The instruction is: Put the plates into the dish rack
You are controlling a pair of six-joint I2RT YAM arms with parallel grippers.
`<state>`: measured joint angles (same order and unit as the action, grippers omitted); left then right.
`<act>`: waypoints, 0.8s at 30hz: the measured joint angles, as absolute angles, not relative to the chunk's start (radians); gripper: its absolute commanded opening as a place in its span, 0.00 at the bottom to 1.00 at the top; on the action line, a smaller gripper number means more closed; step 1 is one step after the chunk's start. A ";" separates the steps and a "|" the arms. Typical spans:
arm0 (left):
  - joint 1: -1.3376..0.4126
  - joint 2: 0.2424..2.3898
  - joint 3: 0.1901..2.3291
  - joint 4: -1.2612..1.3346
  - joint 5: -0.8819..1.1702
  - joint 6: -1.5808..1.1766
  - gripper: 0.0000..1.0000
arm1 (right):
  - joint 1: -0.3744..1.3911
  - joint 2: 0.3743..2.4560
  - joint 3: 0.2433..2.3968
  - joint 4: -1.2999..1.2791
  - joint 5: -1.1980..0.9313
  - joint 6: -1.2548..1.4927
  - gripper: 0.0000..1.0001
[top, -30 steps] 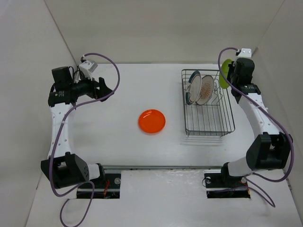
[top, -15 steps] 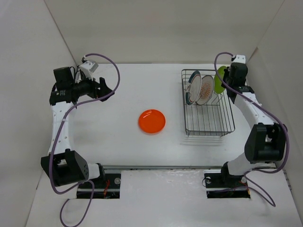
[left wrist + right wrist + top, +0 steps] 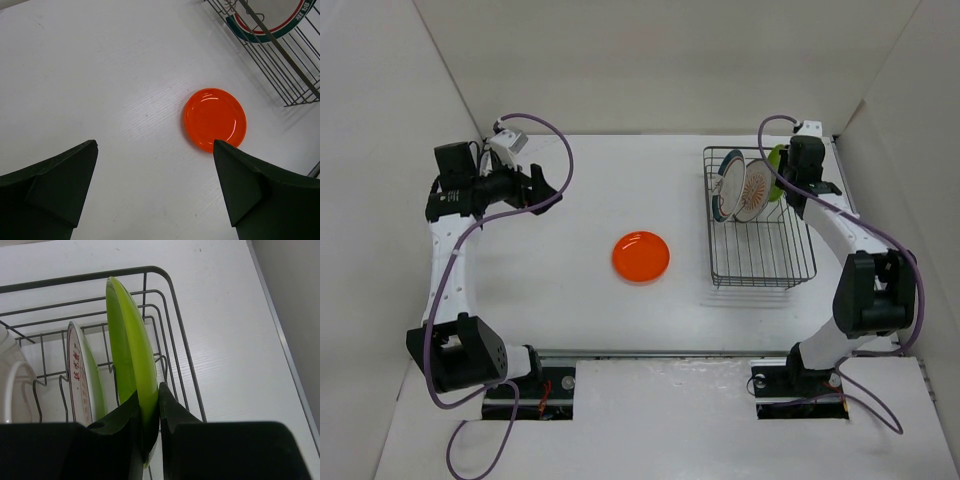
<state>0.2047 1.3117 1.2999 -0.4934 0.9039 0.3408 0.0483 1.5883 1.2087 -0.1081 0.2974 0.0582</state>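
Right wrist view: the right claw (image 3: 148, 399) is clenched on the edge of the lime plate (image 3: 127, 340). This plate stands up on its edge at the far end of the rack (image 3: 762, 250), just beside the sunburst plate (image 3: 75, 370). I cannot tell if it sits on the wires. The sunburst plate and the green-rim plate (image 3: 727, 186) stand in the rack side by side. The orange plate (image 3: 641, 257) lies flat on the tabletop (image 3: 600, 180), left of the rack and apart from it. The left claw (image 3: 155, 145) is wide open, holding nothing, well apart from the orange plate.
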 measured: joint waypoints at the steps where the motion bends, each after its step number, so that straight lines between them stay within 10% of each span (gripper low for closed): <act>1: 0.205 1.312 1.297 -0.492 0.904 0.340 1.00 | 0.054 1.594 1.209 -0.104 0.306 0.058 0.24; 24: 0.059 1.459 1.200 -0.457 0.920 0.366 1.00 | 0.060 1.369 1.223 -0.158 0.435 0.095 0.67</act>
